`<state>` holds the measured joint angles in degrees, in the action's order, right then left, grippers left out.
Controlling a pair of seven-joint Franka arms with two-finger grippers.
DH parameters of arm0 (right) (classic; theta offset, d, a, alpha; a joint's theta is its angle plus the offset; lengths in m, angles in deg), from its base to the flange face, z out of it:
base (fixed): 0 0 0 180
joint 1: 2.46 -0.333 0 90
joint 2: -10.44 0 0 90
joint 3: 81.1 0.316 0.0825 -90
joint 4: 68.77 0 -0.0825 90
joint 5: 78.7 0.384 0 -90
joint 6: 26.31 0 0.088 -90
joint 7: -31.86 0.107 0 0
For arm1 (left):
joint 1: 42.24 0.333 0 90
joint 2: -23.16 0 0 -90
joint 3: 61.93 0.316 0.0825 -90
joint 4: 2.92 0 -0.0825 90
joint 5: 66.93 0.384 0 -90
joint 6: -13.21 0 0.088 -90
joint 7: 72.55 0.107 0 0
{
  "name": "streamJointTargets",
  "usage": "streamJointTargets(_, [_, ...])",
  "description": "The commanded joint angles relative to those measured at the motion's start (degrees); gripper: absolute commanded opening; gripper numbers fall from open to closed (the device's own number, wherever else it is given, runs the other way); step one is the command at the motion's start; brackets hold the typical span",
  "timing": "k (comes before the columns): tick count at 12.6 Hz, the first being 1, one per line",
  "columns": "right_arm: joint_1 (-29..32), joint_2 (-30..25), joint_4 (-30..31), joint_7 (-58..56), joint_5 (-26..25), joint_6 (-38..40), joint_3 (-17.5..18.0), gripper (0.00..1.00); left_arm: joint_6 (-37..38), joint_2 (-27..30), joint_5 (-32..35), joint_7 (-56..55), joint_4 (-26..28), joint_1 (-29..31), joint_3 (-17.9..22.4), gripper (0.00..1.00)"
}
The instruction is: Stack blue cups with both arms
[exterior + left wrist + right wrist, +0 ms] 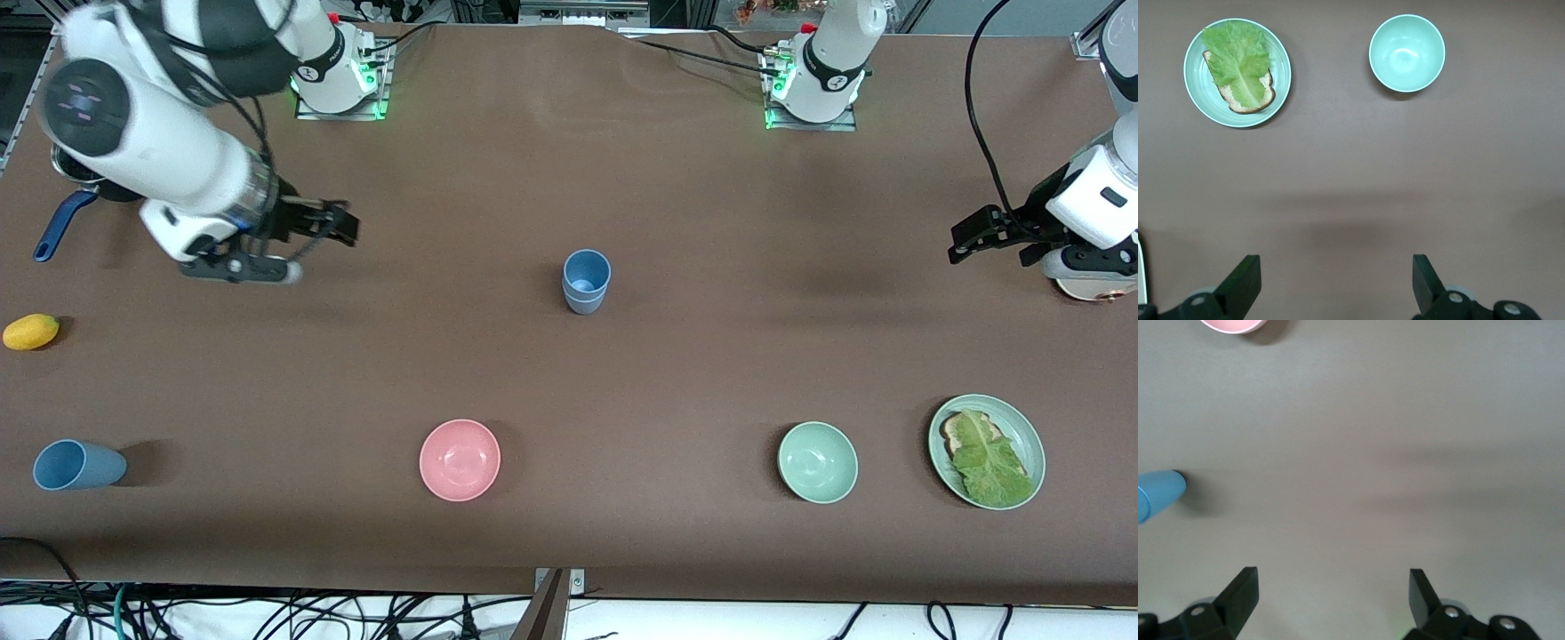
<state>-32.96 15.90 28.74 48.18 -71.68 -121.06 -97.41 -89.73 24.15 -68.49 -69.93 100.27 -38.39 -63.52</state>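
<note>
Two blue cups (587, 281) stand upright, one nested in the other, in the middle of the table. A third blue cup (76, 465) lies on its side near the front edge at the right arm's end; it also shows in the right wrist view (1158, 495). My right gripper (342, 226) is open and empty, up over bare table at the right arm's end. My left gripper (967, 238) is open and empty, up over bare table at the left arm's end. Both show only bare table between their fingers in the right wrist view (1331, 587) and the left wrist view (1336, 273).
A pink bowl (460, 460) and a green bowl (818, 462) sit near the front edge. A green plate (1033, 442) holds toast with lettuce. A yellow fruit (31, 332) and a blue-handled pot (62, 222) lie at the right arm's end.
</note>
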Motion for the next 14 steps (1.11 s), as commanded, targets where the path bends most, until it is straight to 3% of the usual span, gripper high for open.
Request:
streamJointTargets(1, [-0.5,-2.2,0.7,-3.9,-0.1,1.5,-3.1,1.0,1.1,0.7,0.9,0.9,-0.3,0.1,-0.1,1.0])
streamJointTargets(3, [-0.1,-2.2,-0.6,-5.4,-0.7,2.4,-3.9,1.0,1.1,0.7,0.9,0.9,-0.3,0.1,-0.2,1.0])
streamJointTargets(5, [4.6,-2.3,-0.7,-6.3,-1.6,2.5,-1.4,1.0,1.1,0.7,0.9,0.9,-0.3,0.1,-0.2,1.0])
streamJointTargets(7, [15.4,-2.8,-0.7,-11.1,-2.6,2.5,7.9,1.0,1.1,0.8,0.9,0.9,-0.3,0.0,-0.2,1.0])
streamJointTargets(8, [18.5,-3.4,-0.7,-11.4,-3.3,2.5,10.7,1.0,1.1,0.7,0.9,0.9,-0.3,0.1,-0.2,1.0])
streamJointTargets(14, [22.3,-4.0,-0.9,-14.0,-4.9,2.9,13.0,1.0,1.1,0.8,0.9,0.9,-0.3,0.1,-0.1,1.0])
